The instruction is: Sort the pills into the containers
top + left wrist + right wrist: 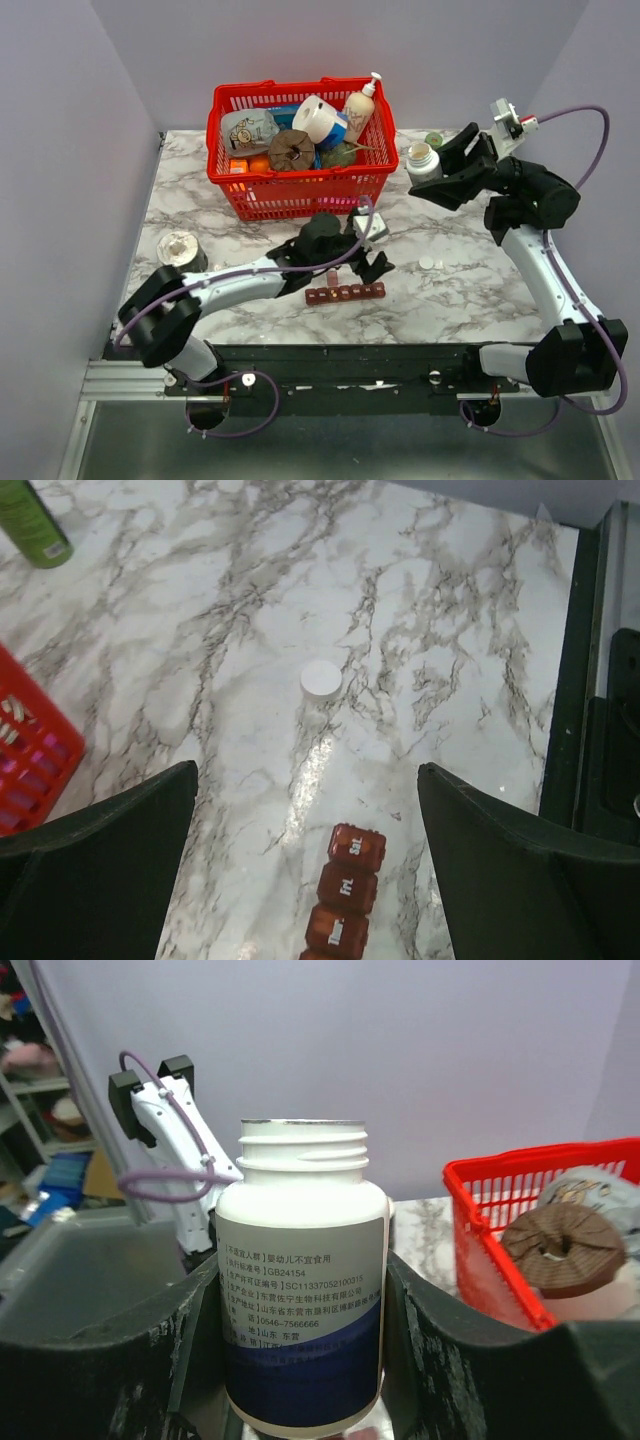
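Observation:
The containers [345, 293], a dark red-brown strip of small lidded compartments, lie near the table's front edge. In the left wrist view the containers [345, 895] show lids marked with days, all shut. My left gripper [372, 258] hovers well above the table, open and empty [308, 770]. My right gripper [430, 175] is raised at the back right, shut on an upright white pill bottle [424, 158] with no cap; its label faces the right wrist camera [300, 1290]. A white cap [428, 263] lies on the marble [321, 680]. No pills are visible.
A red mesh basket [300, 190] full of items stands at the back centre. A grey roll [180, 250] sits at the left. A green bottle [35, 525] lies beyond the basket's right corner. Purple walls enclose the table.

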